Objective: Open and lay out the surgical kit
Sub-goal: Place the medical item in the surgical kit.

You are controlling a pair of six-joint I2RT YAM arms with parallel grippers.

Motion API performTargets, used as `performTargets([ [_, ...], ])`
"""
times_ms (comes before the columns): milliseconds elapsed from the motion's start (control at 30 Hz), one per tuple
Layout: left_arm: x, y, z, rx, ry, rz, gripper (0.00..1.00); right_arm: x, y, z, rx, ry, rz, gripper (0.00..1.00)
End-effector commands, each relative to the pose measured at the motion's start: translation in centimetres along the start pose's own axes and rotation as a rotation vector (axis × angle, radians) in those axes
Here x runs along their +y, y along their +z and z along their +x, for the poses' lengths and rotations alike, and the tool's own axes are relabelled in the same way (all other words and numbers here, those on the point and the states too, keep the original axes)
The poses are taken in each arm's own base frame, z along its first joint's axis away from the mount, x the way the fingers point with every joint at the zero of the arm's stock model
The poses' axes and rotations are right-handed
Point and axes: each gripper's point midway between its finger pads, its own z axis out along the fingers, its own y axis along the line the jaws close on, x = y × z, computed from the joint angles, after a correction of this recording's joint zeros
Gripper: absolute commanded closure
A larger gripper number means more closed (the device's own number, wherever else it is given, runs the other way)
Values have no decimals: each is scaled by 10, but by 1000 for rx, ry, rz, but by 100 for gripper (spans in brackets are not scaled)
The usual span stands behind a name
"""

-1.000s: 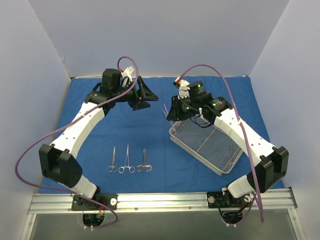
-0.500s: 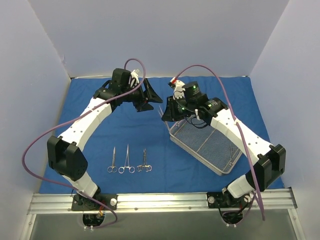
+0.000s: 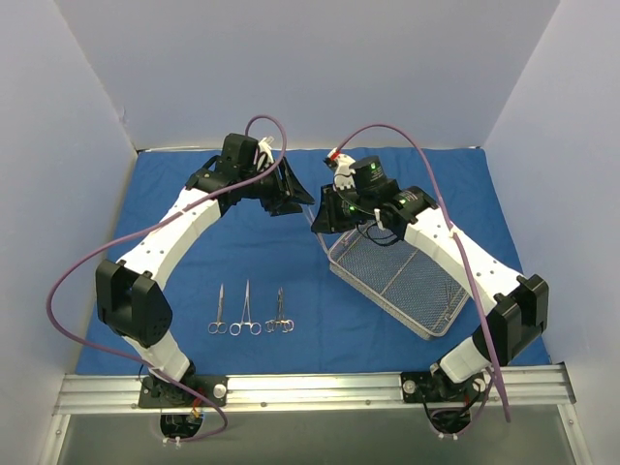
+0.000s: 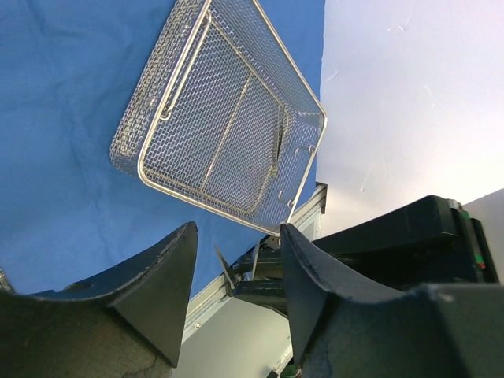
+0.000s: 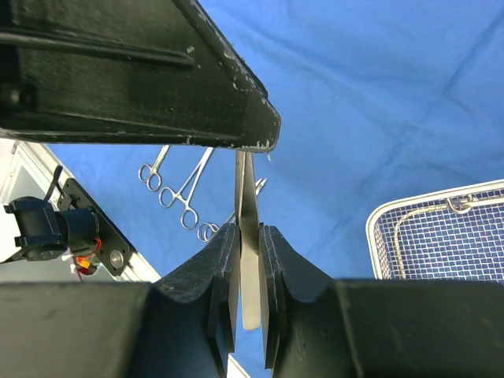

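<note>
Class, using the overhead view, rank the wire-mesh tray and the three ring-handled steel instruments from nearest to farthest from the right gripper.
1. The silver wire-mesh tray, on the right, its corner close by the right gripper.
2. The rightmost ring-handled steel instrument, in the front row.
3. The middle instrument.
4. The leftmost instrument, farthest left.
</note>
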Motion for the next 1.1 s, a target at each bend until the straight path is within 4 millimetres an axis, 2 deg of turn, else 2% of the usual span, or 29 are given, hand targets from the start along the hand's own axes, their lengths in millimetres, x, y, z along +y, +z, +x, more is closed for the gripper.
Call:
performTargets([
  [0,-15,-5,-7,-26,44,24,46,11,-6,-20,-57,-20,-13,100],
  [167,-13,-3,-6,-18,44,23,52,11,-6,-22,-63,-16,-12,100],
  [233,-15,-3,-6,-15,46,31,59,11,-4,-21,-58,-15,-13,100],
  [633,-21,0,-6,4,42,66,85,13,0,-23,-62,-21,-16,100],
  [700,-21,0,-5,12,45,69,98,13,0,-25,-66,-21,-16,100],
  [800,-19,1,-3,28,59,72,98,14,1,-25,-60,-22,-18,100],
  [867,-17,1,-2,33,73,65,98,14,0,-25,-56,-23,-14,89],
  [933,-9,0,-1,43,92,39,98,14,-4,-29,-71,-24,-1,71],
  [967,-6,-1,-1,45,101,28,98,12,-7,-30,-73,-23,9,66],
  [1000,4,-3,2,65,115,-3,98,11,-14,-34,-95,-25,30,61],
  [1033,15,-6,-3,55,113,-38,98,9,-19,-37,-107,-21,43,52],
  [1067,21,-8,-3,61,119,-59,98,6,-24,-37,-110,-14,58,49],
])
